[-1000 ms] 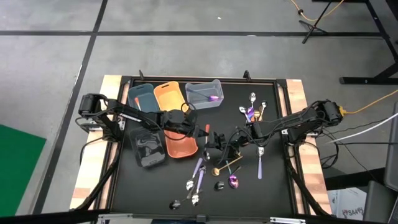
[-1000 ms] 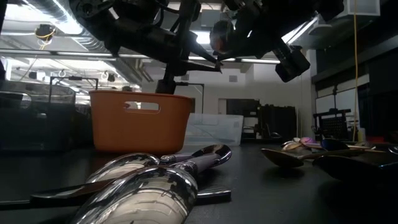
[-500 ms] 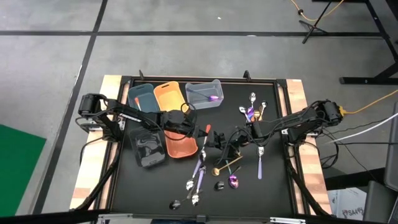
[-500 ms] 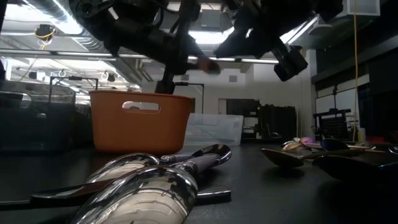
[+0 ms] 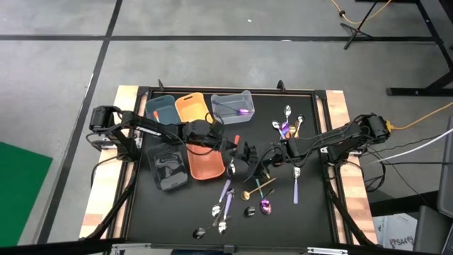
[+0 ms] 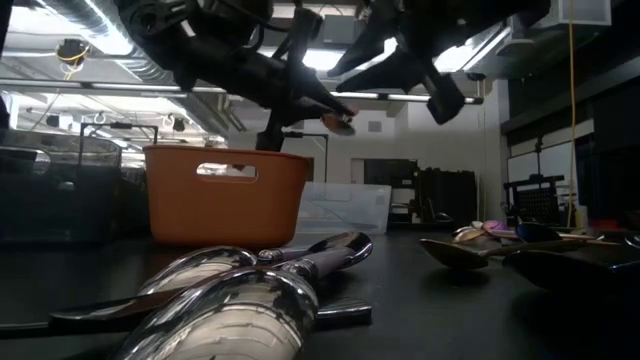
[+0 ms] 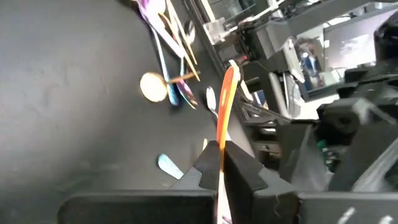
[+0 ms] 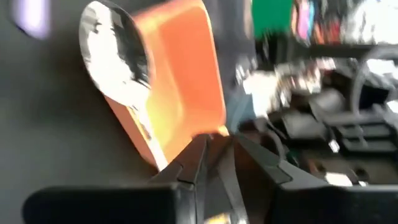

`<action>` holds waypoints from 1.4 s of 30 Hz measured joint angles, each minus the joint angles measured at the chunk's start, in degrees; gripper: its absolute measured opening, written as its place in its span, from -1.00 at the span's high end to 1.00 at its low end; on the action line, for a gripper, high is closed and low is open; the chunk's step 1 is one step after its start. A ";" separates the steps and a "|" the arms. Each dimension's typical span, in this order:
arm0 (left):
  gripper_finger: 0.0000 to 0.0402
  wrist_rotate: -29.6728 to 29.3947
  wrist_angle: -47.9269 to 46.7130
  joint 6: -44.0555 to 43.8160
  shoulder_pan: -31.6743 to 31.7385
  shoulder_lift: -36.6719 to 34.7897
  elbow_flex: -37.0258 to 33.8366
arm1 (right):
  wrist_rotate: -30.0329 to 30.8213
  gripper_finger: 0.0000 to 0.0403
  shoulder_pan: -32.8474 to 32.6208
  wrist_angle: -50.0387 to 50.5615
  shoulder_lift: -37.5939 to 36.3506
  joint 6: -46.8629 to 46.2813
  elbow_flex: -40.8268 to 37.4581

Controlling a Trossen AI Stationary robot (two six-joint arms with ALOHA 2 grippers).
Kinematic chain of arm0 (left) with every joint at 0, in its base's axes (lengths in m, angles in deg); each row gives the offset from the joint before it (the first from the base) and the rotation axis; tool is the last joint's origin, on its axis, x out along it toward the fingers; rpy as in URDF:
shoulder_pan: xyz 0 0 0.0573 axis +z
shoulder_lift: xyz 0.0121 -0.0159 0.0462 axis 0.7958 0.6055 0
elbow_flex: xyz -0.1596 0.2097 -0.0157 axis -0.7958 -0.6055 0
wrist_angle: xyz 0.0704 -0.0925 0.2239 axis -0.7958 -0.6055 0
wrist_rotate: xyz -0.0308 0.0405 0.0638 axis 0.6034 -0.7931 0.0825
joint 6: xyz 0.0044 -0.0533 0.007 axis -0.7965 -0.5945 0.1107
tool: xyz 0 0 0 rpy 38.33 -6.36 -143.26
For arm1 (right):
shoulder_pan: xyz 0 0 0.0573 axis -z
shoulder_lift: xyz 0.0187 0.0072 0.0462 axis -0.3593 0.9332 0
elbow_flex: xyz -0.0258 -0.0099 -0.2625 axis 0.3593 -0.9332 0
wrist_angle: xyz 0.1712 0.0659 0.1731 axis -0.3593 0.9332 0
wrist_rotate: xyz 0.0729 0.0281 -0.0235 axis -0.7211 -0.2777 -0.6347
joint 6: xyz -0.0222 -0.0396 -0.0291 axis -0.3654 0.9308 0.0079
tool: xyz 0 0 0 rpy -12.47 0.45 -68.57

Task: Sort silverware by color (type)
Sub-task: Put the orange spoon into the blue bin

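Beside the orange bin (image 5: 206, 164), your left hand (image 5: 231, 139) is clamped on an orange-red spoon (image 7: 226, 99), while the right hand (image 5: 247, 154) close by stands partly parted, empty. Most silverware (image 5: 237, 198) is still scattered on the worktop (image 5: 311, 205): early going, I'd judge.

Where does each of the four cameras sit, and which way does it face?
High: overhead, straight down; both arms, orange bin.
Low: tabletop height, looking across; arms overhead, silver spoon up close.
Left wrist: behind the left gripper, shut on the orange-red utensil.
Right wrist: behind the right gripper, facing the orange bin.
Shared: high and low both show the orange bin.
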 joint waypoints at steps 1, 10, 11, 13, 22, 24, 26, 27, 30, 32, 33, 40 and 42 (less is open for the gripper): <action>0.99 0.74 -0.39 1.17 0.99 -0.50 -0.01 | 2.15 0.62 0.00 -0.03 -0.34 -0.02 -0.02; 0.99 2.54 -6.00 13.24 13.19 -10.30 0.01 | 13.09 0.64 0.02 0.91 -8.07 -6.08 -0.04; 0.99 2.36 -7.68 14.80 14.83 -11.90 0.01 | 14.41 0.64 0.04 0.79 -8.90 -7.54 -0.04; 0.99 1.60 -11.06 17.85 18.02 -15.50 0.01 | 17.61 0.64 0.33 0.91 -10.56 -10.32 -0.02; 0.99 -3.13 -27.78 28.59 31.21 -32.99 0.01 | 27.13 0.64 3.76 4.67 -13.35 -22.19 -0.02; 0.99 -5.56 -32.23 30.49 33.83 -37.08 0.01 | 27.08 0.64 4.95 6.41 -13.33 -23.92 -0.02; 0.99 -8.42 -36.72 32.28 36.12 -40.81 0.01 | 26.97 0.64 6.28 8.41 -13.33 -25.46 -0.02; 0.99 -9.77 -39.41 32.92 36.97 -42.53 0.01 | 26.32 0.64 6.90 9.59 -13.33 -26.46 -0.02; 0.99 -14.13 -48.39 34.44 38.54 -46.98 0.01 | 23.71 0.64 8.82 12.18 -13.33 -30.06 -0.04; 0.99 -17.29 -53.65 34.45 38.76 -49.04 -0.41 | 21.79 0.64 10.06 12.88 -13.33 -33.00 -0.04; 0.99 -18.28 -54.63 34.33 38.68 -50.00 -1.36 | 20.43 0.64 10.70 13.41 -13.33 -34.40 -0.04; 0.99 -21.50 -54.09 29.37 37.55 -55.30 -13.20 | 14.82 0.64 14.05 14.93 -13.33 -43.01 -0.04; 0.99 -23.28 -53.07 27.93 37.55 -56.38 -16.52 | 14.69 0.64 14.47 15.91 -13.33 -44.34 -0.04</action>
